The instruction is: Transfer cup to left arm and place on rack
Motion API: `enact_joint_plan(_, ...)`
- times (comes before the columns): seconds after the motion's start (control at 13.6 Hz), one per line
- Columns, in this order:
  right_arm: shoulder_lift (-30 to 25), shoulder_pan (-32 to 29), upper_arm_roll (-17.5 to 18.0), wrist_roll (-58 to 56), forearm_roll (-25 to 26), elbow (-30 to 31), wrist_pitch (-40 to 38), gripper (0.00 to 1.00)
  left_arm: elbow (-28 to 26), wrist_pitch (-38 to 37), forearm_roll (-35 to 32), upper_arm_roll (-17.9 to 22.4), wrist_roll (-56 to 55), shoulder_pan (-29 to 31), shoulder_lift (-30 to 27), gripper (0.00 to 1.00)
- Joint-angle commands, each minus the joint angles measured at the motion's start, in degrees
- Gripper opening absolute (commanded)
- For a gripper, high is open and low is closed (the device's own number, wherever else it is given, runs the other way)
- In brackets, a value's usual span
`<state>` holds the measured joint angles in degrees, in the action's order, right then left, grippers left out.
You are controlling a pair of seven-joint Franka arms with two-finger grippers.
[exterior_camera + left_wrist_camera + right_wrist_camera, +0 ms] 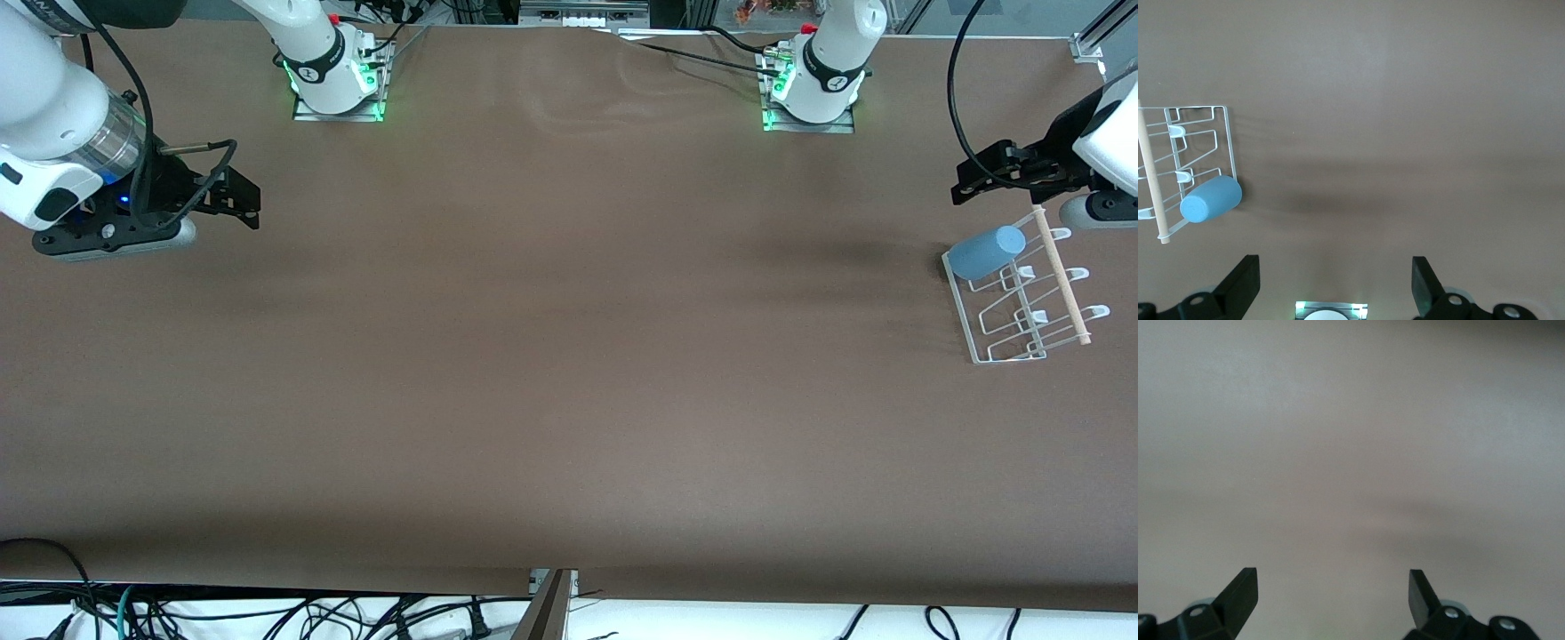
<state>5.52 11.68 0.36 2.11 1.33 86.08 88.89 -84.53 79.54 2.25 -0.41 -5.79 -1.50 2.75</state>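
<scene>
Light-blue cup [985,252] lying on its side on rack [1022,307], at the rack's end farther from the front camera, resting across the white wire loops, closed base toward the wooden rod [1060,277]. Seen again in the left wrist view: cup [1211,199] tilted across the corner of rack [1201,143], rod [1151,177] running along one side. Rack standing on the brown surface [551,356] at the left arm's end.

Left claw [976,178] up in the air over the surface just beside the rack's cup end, clear of the cup, touching nothing. Spread wide in its wrist view [1336,283], both black fingers [1241,283] far apart, nothing between them.

Right claw [242,200] waiting over the right arm's end of the surface, well apart from cup and rack. Likewise spread wide in its own wrist view [1333,597], fingers [1421,593] empty, only plain surface [1351,453] below.
</scene>
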Motion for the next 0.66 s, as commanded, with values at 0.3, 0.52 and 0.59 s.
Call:
enact_joint_plan(0.3,-0.2,0.1,-0.2,0.4,-0.5,-0.6,-0.9,1.00,2.1,-0.1,1.6,0.9,-0.1,-1.0,2.4,1.00)
enact_joint_plan(0.52,-0.2,0.1,-0.1,0.4,-0.5,-0.6,-0.5,1.00,2.3,-0.3,1.5,0.9,-0.1,-1.0,2.6,1.00)
enact_joint_plan(0.59,-0.2,0.1,-0.1,0.4,-0.5,-0.6,-0.3,1.00,2.3,-0.3,1.5,0.8,0.0,-1.1,2.7,1.00)
